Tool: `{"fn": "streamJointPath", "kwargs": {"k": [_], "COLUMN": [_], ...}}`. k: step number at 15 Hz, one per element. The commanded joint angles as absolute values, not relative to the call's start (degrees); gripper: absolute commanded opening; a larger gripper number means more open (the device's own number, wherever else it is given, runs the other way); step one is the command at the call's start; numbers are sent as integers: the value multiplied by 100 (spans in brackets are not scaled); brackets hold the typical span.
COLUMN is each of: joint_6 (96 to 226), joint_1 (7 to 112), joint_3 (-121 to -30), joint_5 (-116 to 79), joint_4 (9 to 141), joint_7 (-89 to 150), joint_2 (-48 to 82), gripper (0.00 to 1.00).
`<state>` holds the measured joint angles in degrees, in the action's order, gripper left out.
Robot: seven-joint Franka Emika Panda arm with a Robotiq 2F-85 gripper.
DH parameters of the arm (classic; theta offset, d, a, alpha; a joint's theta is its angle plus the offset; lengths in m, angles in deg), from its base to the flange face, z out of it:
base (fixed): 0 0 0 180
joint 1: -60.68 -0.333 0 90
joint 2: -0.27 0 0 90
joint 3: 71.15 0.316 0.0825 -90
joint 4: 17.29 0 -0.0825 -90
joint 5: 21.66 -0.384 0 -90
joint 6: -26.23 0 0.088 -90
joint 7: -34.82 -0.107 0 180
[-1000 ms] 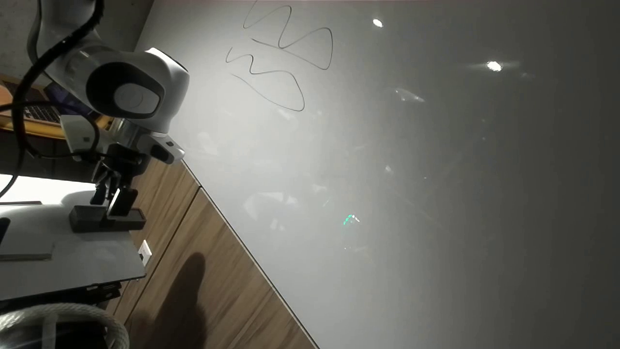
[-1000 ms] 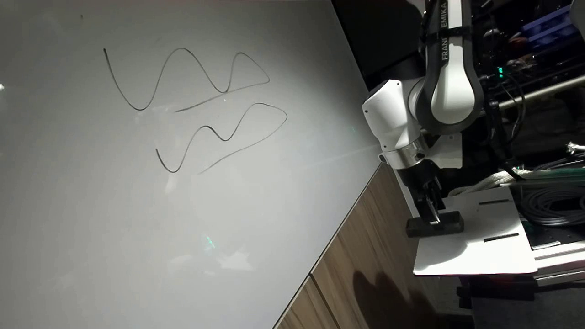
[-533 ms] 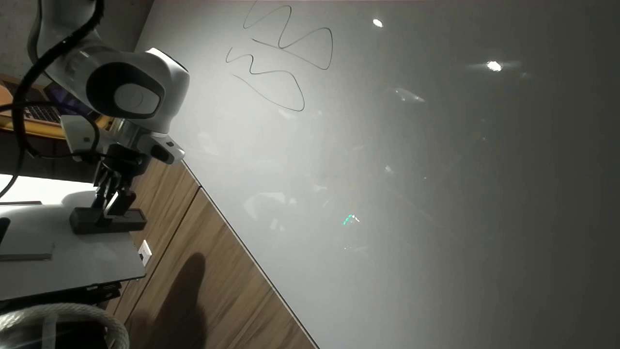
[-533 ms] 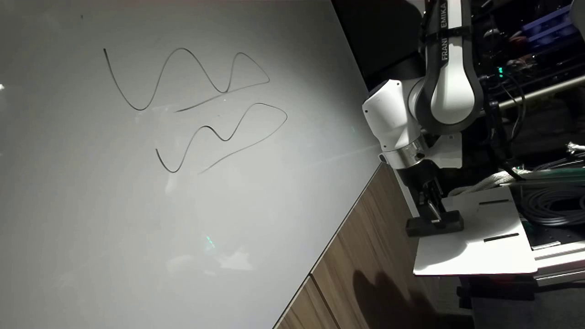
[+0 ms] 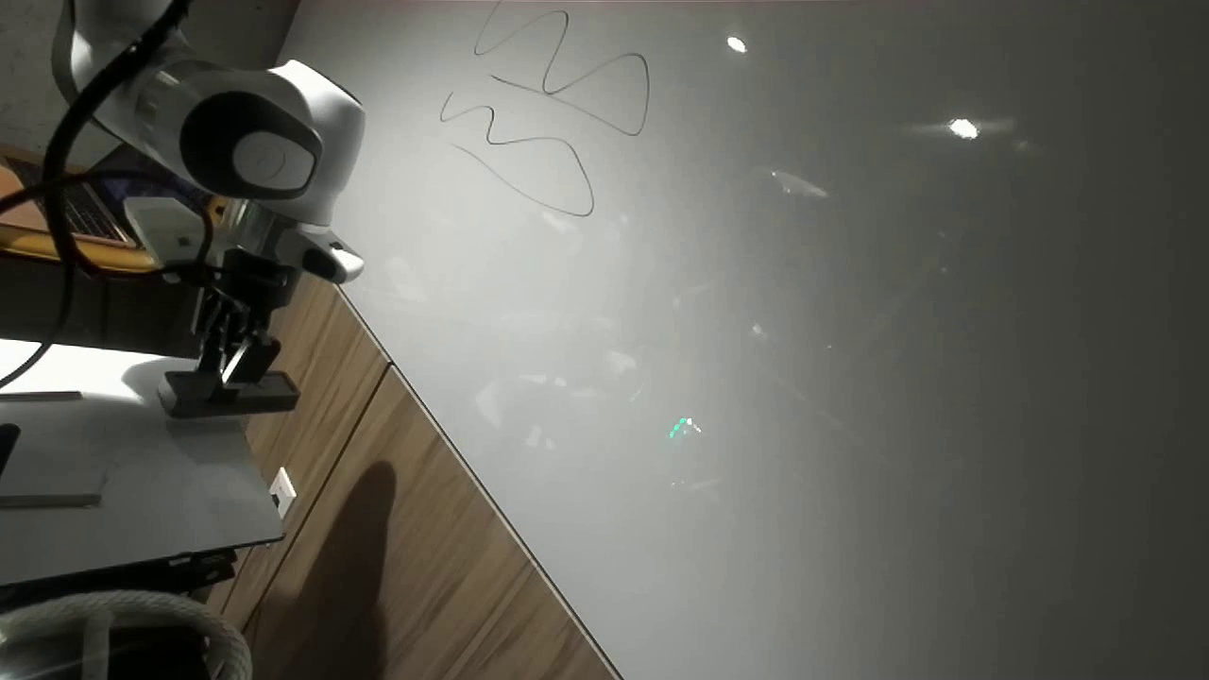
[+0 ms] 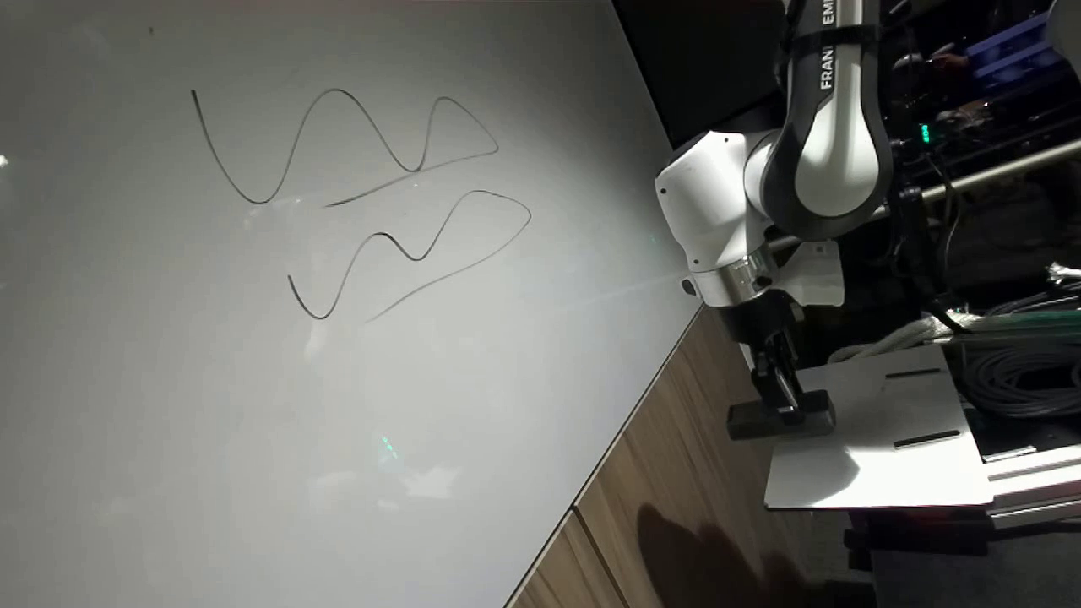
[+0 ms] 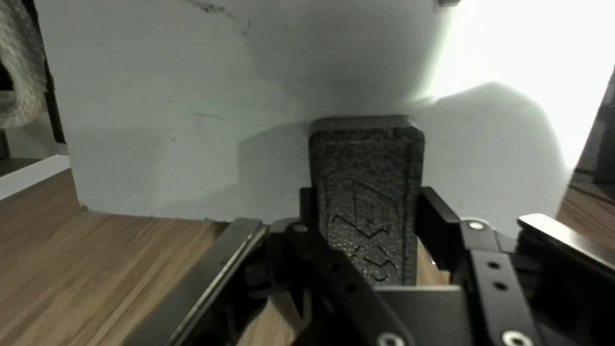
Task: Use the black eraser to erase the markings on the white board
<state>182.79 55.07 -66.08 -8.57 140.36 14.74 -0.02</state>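
Note:
The black eraser (image 7: 367, 154) sits between both fingers of my gripper (image 7: 367, 211), which press on its two long sides in the wrist view. In both exterior views the eraser (image 5: 189, 397) hangs crosswise below the gripper (image 6: 781, 401), at the edge of the small white table and apparently lifted clear of it. The white board (image 6: 253, 405) fills most of both exterior views. Its markings (image 6: 382, 235) are two thin dark wavy scribbles, seen also as looping markings (image 5: 648, 94) high on the board (image 5: 803, 529). Eraser and board are apart.
Below the eraser lies the small white table (image 6: 878, 464), with two dark slots. A wood panel (image 5: 453, 567) runs under the board's lower edge. Cables (image 6: 1022, 380) and a pale rope (image 5: 132, 604) lie near the table. A laptop (image 5: 85, 208) is behind the arm.
My gripper has shut on the eraser. Arm and eraser have then risen from the table and shifted a little towards the board side. The markings look the same.

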Motion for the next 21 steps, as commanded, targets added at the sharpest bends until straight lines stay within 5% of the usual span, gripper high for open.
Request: {"fn": "streamJointPath", "kwargs": {"k": [1,9,21], "joint_6": [17669,16428,15679], "joint_1": [5081,4395,4739], "joint_3": [-6100,-4870,-4602], "joint_5": [-1033,-1159,369], "joint_4": [13927,11926,9276], "joint_7": [1240,1223,958], "joint_2": [-886,-1192,-1147], "gripper": [28,28,28]}}
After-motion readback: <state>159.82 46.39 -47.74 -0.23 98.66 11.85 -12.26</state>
